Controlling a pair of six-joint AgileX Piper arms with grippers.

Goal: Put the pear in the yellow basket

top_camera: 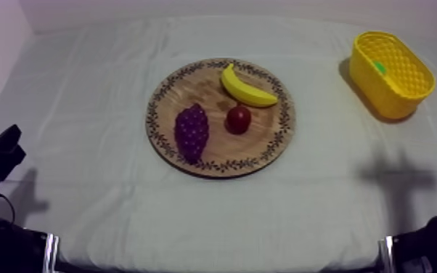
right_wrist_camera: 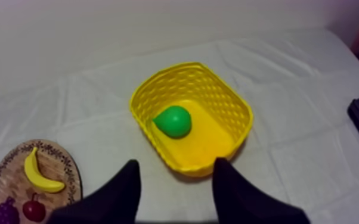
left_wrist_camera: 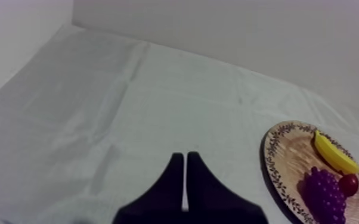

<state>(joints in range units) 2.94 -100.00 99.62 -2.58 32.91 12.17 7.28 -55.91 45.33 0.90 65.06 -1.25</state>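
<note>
Surface: grey-white cloth.
Pear: laid in yellow basket, far right.
Left gripper: closed, empty.
Right gripper: held open.

Seen from above, the board takes the middle of the frame, crowded by the banana, grapes and small red fruit. The yellow basket stands at the upper right, well apart from it, its open top holding the pear. Bare cloth runs between board and basket, along the lower edge and across the left side.
</note>
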